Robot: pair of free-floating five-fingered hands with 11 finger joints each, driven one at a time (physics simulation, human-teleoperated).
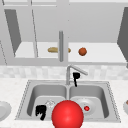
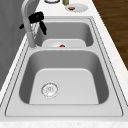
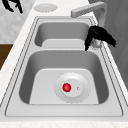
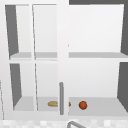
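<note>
You face a double steel sink (image 1: 25, 95) under an open wall cabinet (image 4: 95, 110). Your right hand (image 1: 75, 76) hangs beside the faucet (image 1: 68, 72), fingers loosely curled downward, gripping nothing. Your left hand (image 1: 40, 111) hovers at the front rim of the left basin, fingers curled, empty.

The pale speckled stone desk (image 1: 10, 87) is carrying a double-basin steel sink (image 1: 67, 83) and white plates (image 2: 76, 7); the white cabinet shelf (image 1: 100, 53) is bearing a tan bread loaf (image 1: 53, 50) and an orange ball (image 1: 82, 51).
</note>
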